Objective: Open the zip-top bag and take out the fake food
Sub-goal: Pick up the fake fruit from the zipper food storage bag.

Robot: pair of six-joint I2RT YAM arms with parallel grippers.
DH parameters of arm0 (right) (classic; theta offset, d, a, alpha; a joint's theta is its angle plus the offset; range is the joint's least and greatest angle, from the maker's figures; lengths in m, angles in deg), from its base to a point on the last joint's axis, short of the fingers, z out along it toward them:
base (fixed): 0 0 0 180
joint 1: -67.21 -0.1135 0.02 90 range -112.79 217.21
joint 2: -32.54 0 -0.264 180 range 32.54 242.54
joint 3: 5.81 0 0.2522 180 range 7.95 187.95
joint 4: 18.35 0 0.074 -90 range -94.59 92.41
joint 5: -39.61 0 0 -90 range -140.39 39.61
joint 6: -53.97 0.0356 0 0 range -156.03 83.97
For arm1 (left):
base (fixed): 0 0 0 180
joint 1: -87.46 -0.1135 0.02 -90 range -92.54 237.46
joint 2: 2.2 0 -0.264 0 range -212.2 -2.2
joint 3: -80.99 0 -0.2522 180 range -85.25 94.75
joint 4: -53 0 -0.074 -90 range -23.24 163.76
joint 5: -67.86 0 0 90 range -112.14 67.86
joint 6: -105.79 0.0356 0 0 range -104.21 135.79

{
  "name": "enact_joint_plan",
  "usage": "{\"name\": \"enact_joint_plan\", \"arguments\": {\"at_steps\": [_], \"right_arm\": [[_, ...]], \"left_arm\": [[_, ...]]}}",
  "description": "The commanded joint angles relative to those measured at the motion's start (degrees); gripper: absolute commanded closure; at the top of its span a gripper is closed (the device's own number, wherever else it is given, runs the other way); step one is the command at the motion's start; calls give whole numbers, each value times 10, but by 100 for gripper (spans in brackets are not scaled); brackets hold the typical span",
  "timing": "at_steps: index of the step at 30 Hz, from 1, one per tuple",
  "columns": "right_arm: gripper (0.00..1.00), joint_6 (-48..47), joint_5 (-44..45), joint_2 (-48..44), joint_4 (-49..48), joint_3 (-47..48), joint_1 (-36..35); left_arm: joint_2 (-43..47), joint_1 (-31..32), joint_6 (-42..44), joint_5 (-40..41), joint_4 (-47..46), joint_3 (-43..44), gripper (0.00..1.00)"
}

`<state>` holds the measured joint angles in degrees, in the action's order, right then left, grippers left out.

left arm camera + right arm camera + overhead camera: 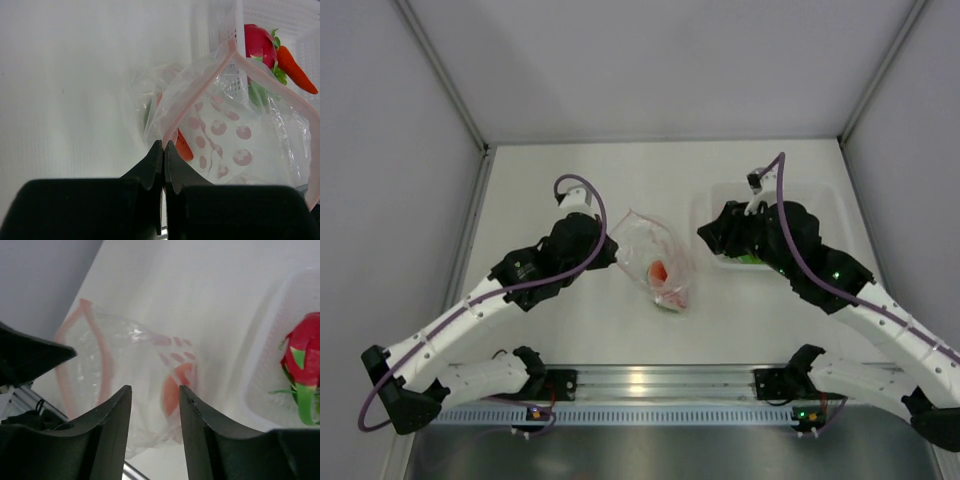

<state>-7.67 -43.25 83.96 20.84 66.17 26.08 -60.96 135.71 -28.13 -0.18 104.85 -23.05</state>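
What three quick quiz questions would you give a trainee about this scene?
1. Fill in: the left claw pinches the zip-top bag at its ___ zip strip.
2. True or false: the right claw is shut.
3. Where is the dragon fruit? A) inside the bag B) in the tub C) held by a claw

Key: 1. pink; 2. false, its fingers stand apart; 3. B
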Motion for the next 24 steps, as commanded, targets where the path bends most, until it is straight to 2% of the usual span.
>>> {"name": "enact_joint_plan", "arguments": {"at_steps": [1, 6, 9, 11, 14, 21, 24], "right_arm": [[58, 26, 55, 24, 60, 103, -90], [62, 10, 172, 155, 156, 226, -240], [64, 12, 188, 227, 197, 302, -266], [69, 11, 198, 273, 218, 324, -268], [70, 9, 225, 308, 233, 335, -265], [72, -1, 181, 362, 208, 318, -220], [75, -8, 190, 413, 240, 346, -215]], "left_arm": [[-4, -2, -41, 10, -35, 7, 100], [-12, -1, -76, 10, -37, 14, 100], [4, 0, -98, 12, -44, 6, 100], [16, 0, -112, 15, -51, 0, 100], [40, 0, -123, 16, -57, -14, 100], [66, 0, -133, -31, -94, -44, 100], [57, 0, -136, -53, -118, -57, 100]]}}
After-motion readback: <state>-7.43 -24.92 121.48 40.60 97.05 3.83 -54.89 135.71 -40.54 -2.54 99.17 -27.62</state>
